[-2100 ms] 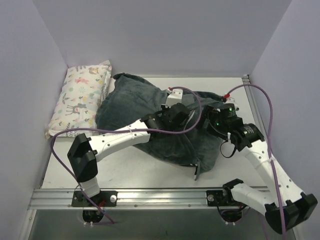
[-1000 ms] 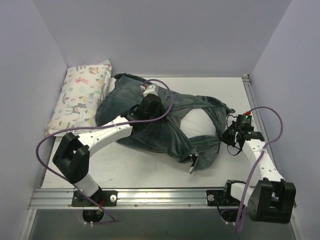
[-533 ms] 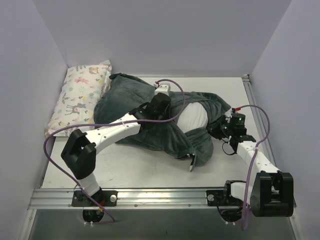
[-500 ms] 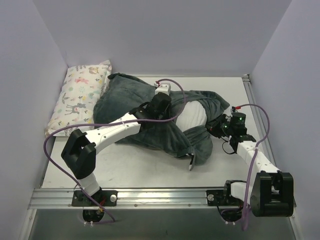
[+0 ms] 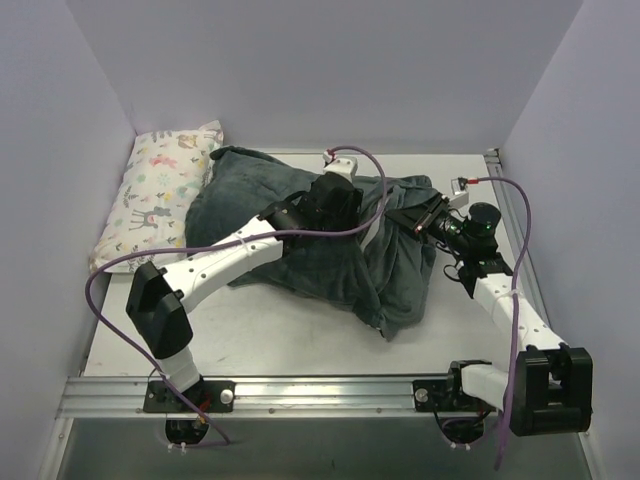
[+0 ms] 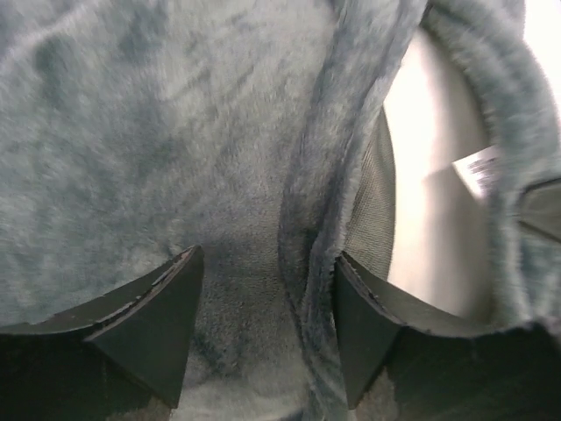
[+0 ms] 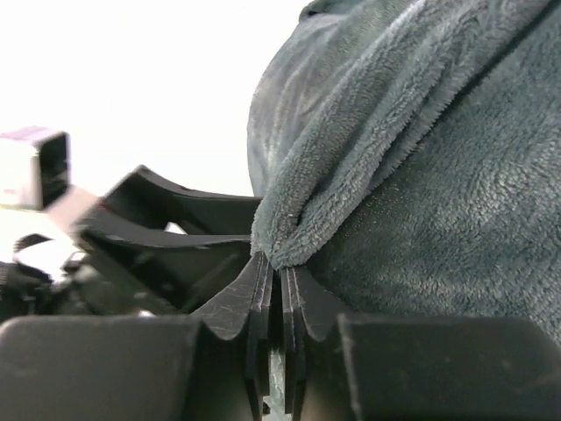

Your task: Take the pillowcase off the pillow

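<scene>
right gripper pinches the right-edge hem of the dark grey-teal plush pillowcase; left gripper sits with fingers spread astride a fold.

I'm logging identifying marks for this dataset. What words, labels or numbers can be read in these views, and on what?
No text can be read in any view.
The white tag by the pillowcase edge, left wrist view: dark print, too blurred to read.
The small pillow: animal pictures only, no words visible.
</scene>
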### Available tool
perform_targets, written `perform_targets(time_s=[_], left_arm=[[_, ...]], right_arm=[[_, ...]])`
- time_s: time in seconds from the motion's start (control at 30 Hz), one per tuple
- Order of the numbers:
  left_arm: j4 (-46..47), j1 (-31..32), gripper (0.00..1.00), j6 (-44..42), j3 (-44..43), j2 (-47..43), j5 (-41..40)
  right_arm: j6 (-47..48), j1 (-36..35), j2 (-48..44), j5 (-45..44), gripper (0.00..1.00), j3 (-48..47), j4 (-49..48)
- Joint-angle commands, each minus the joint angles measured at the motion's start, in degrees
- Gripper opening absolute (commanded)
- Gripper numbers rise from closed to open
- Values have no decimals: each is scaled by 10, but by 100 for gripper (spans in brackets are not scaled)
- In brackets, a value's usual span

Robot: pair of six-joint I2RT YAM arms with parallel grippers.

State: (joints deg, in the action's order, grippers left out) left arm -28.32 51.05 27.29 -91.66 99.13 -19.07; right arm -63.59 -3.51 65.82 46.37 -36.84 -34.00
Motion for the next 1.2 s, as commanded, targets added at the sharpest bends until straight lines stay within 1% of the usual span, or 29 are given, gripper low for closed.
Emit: perform_targets(time_s=[0.0,0.03,0.07,0.1,0.13,0.17,0.2,0.23,0.27,0.33,0.37,0.4,0.5,0.53,0.57,0.6,0.63,0.67,0.7,0.73,0.77,0.8,0.87,0.9,0.97,1.03,1.07,1.1,1.17], left_arm=[[-37,-1,68,-15,-52,-12,10],[-43,0,68,-15,-59,-11,11],[-44,0,68,-16,-68,-11,17],[-45,0,68,-17,-70,-11,19],[-44,1,67,-17,-73,-10,21],[-45,2,67,-19,-74,-8,22],[-48,3,67,-20,-78,-5,25],[-52,5,69,-20,-79,2,30],[-53,6,72,-20,-80,4,37],[-52,26,78,-22,-81,3,34],[-51,34,83,-25,-84,2,31],[-52,43,85,-27,-87,2,28],[-56,70,89,-22,-82,4,7],[-56,73,89,-15,-66,6,4],[-58,73,88,2,-53,7,-11],[-60,73,86,13,-40,8,-24],[-58,71,84,35,-26,7,-32],[-56,65,80,46,7,5,-41],[-53,61,69,56,23,3,-47],[-35,58,66,64,40,-4,-50],[-22,56,62,76,72,-10,-49],[-8,47,53,81,89,-14,-45],[28,41,43,91,117,-24,-32],[36,39,35,92,119,-26,-30],[50,39,31,92,122,-27,-25],[58,38,24,94,125,-23,-21],[62,39,23,95,126,-22,-16],[66,37,22,97,133,-21,-13],[82,36,21,105,140,-21,-4]], right_arm=[[17,-8,-21,36,2,-24,-9],[38,-8,-29,10,1,-31,22],[69,-8,-37,-9,1,-39,118],[98,-7,-54,-31,0,-46,170],[157,-9,-63,-61,1,-54,222],[182,-8,-69,-112,2,-71,315],[202,-7,-78,-140,5,-76,356],[243,-8,-82,-164,6,-82,388],[257,-8,-87,-211,7,-87,443],[278,-8,-90,-244,11,-85,479],[291,-8,-90,-260,12,-83,505],[297,-7,-89,-279,13,-82,514],[306,-6,-90,-316,22,-72,537],[309,-6,-92,-324,33,-70,546],[313,-6,-92,-330,39,-70,552],[313,-7,-100,-334,45,-73,558],[313,-8,-106,-335,58,-75,568],[313,-10,-115,-334,64,-79,574],[306,-12,-132,-332,68,-83,579],[303,-22,-140,-329,74,-94,589],[299,-29,-147,-329,77,-101,596],[295,-37,-156,-333,79,-107,600],[277,-69,-160,-338,84,-119,608],[271,-85,-162,-344,84,-121,610],[249,-142,-162,-376,87,-127,612],[225,-184,-160,-410,89,-130,613],[215,-209,-156,-449,91,-131,614],[210,-243,-144,-462,93,-132,614],[188,-268,-125,-496,95,-130,617]])
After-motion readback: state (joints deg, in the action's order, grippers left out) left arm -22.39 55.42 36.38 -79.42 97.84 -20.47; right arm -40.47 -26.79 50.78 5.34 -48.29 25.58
